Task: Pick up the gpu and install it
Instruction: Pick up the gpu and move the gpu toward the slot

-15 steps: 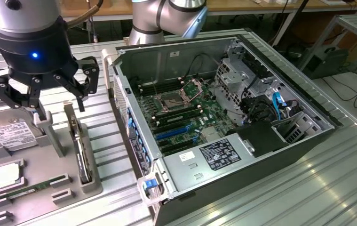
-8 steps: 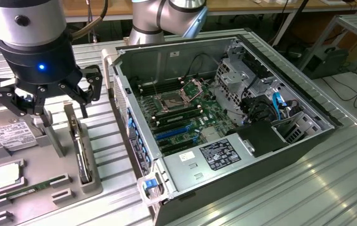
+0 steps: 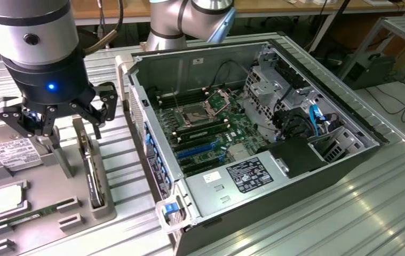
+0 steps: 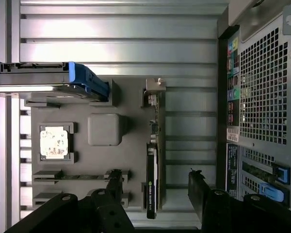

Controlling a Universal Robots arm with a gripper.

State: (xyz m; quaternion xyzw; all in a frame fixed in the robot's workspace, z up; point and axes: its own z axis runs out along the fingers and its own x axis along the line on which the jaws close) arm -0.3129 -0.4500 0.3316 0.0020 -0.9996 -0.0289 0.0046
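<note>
Ribbed silver metal worktop (image 3: 373, 213) | step: reaching to pick up | thin dark gpu card (image 4: 151, 194) stands on edge in grey parts tray (image 4: 131, 160) | black claw (image 4: 155, 177) wide, empty, over card | probably needs: go straight down, squeeze thin sides

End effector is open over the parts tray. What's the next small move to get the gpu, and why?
Probably lower straight down, with no sideways shift. In the wrist view the open end effector straddles the gpu, which stands on edge in its slot in the tray. One finger lies to each side, with a visible gap between each and the card.
</note>
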